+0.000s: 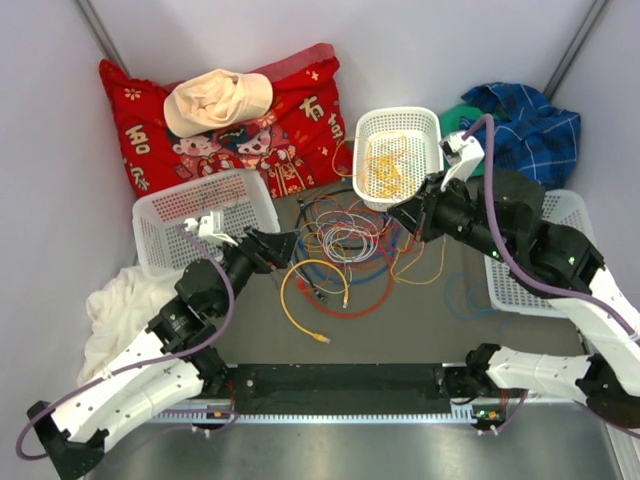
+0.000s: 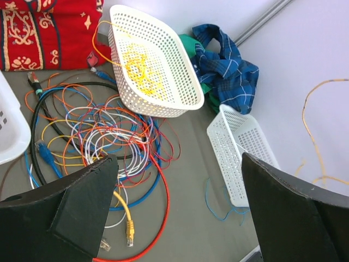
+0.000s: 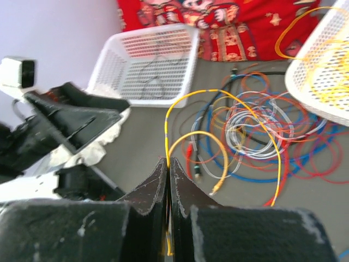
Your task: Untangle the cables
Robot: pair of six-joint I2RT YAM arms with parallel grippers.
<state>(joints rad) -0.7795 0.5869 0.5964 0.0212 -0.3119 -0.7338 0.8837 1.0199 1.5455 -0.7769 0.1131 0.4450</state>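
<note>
The cables (image 1: 340, 250) lie in a loose tangle of red, blue, white, orange, yellow and black loops in the middle of the table. They also show in the left wrist view (image 2: 103, 131) and the right wrist view (image 3: 262, 125). My right gripper (image 1: 402, 215) is at the tangle's right edge. In its wrist view it (image 3: 168, 164) is shut on a thin yellow wire (image 3: 218, 98) that arcs up and over the tangle. My left gripper (image 1: 285, 245) is at the tangle's left edge. It (image 2: 180, 164) is wide open and empty above the table.
A white basket (image 1: 425, 120) holding yellow wires stands behind the tangle. A white basket (image 1: 165, 215) with a few thin dark wires is at the left, an empty one at the right. A thick yellow plug cable (image 1: 300, 320) and a thin blue wire (image 1: 465, 295) lie apart. A red cushion (image 1: 290, 110), a plaid cloth (image 1: 530, 125) and a white cloth (image 1: 115, 305) ring the area.
</note>
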